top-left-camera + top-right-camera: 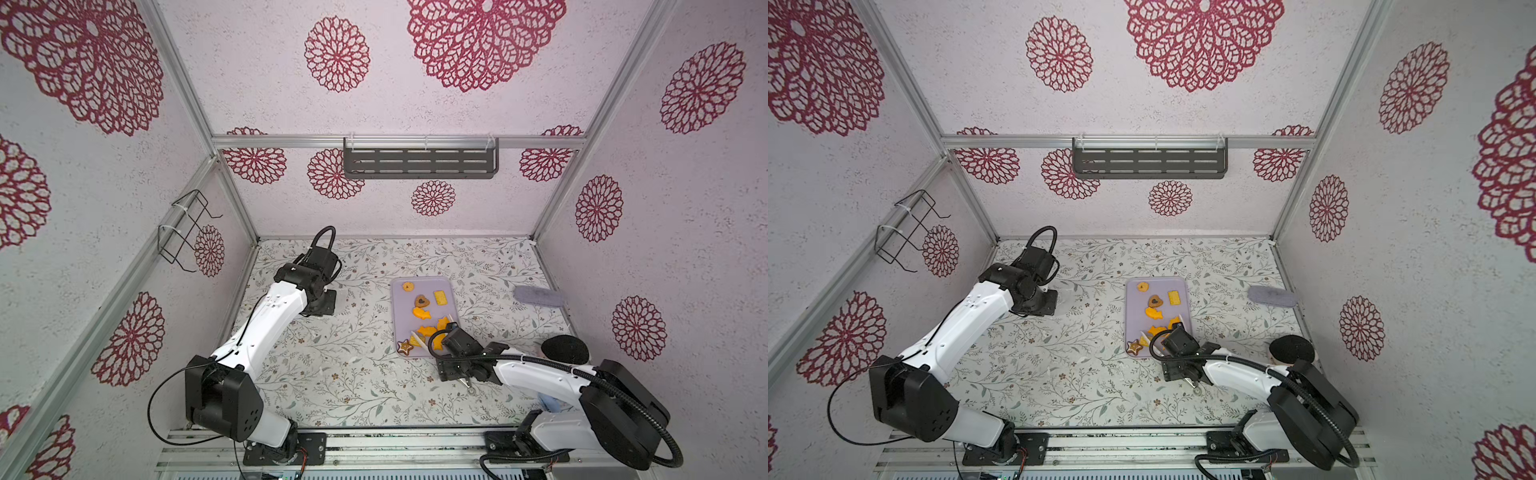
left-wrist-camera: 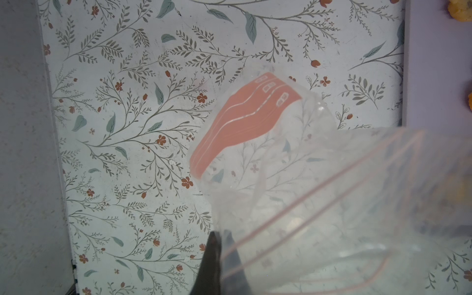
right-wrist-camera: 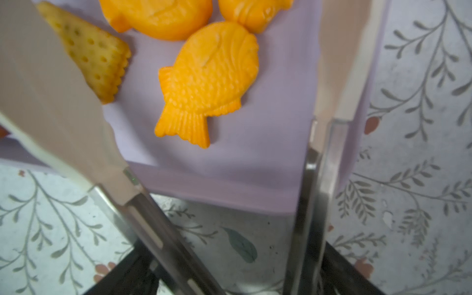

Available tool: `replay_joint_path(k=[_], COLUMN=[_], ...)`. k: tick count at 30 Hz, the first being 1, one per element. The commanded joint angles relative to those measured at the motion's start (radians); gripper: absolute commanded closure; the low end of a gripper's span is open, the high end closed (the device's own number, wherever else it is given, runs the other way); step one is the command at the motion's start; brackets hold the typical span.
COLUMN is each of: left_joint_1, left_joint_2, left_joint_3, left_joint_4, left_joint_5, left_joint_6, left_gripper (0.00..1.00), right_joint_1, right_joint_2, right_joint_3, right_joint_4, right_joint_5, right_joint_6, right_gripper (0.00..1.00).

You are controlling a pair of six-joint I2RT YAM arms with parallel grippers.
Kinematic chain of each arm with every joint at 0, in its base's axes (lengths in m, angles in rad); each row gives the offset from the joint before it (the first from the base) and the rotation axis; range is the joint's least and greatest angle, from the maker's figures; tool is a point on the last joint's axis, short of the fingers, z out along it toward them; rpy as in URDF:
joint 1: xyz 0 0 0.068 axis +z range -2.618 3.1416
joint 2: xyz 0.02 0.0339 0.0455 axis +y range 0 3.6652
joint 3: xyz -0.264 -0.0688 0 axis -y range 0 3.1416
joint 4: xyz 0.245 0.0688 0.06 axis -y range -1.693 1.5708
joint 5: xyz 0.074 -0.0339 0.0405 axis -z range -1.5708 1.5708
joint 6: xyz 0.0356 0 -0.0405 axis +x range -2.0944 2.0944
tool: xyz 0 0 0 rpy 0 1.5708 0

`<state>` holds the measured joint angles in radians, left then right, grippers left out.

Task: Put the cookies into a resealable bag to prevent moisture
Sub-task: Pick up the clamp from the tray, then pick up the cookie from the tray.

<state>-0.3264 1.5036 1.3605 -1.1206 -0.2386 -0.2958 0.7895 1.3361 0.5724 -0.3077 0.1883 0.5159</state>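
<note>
Several orange-yellow cookies, a brown heart [image 1: 422, 301] and a brown star [image 1: 404, 347] lie on the lavender tray [image 1: 401, 320]. My right gripper [image 3: 229, 278] at the tray's near end is open around metal tongs [image 3: 153, 224]. The tongs' white tips [image 3: 51, 89] stand spread either side of a fish cookie [image 3: 209, 84]. A square cracker [image 3: 97, 56] lies beside one tip. My left gripper [image 2: 221, 258] is shut on the rim of the resealable bag [image 2: 306, 191], clear and crinkly with an orange label. The bag hangs above the table left of the tray.
A grey cloth pad [image 1: 538, 296] lies at the table's right edge, and a black round object [image 1: 565, 349] sits near it. A dark slotted shelf [image 1: 419, 160] hangs on the back wall. A wire rack [image 1: 187, 228] is fixed to the left wall.
</note>
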Motion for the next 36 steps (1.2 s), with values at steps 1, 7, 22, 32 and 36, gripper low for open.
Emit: replay_joint_path(k=[1, 7, 22, 32, 36], left_joint_1=[0.003, 0.004, 0.001, -0.005, -0.011], left_joint_2=[-0.017, -0.02, 0.015, 0.039, 0.049], left_joint_3=[0.005, 0.009, 0.038, 0.06, 0.069], left_joint_4=[-0.001, -0.01, -0.078, -0.071, -0.07], left_joint_5=[-0.007, -0.011, -0.019, 0.015, 0.013], left_joint_6=[0.005, 0.006, 0.022, 0.033, 0.035], left_gripper=[1.0, 1.0, 1.0, 1.0, 1.0], right_joint_1=[0.005, 0.006, -0.124, -0.204, -0.234], right_joint_2=[0.009, -0.056, -0.165, 0.11, 0.22], right_joint_3=[0.024, 0.034, 0.411, 0.704, 0.8], right_joint_4=[0.022, -0.019, -0.562, -0.616, -0.609], right_joint_5=[0.02, 0.035, -0.145, -0.227, -0.256], right_joint_6=[-0.011, -0.013, -0.112, -0.27, -0.309], right_gripper=[0.21, 0.36, 0.45, 0.46, 0.47])
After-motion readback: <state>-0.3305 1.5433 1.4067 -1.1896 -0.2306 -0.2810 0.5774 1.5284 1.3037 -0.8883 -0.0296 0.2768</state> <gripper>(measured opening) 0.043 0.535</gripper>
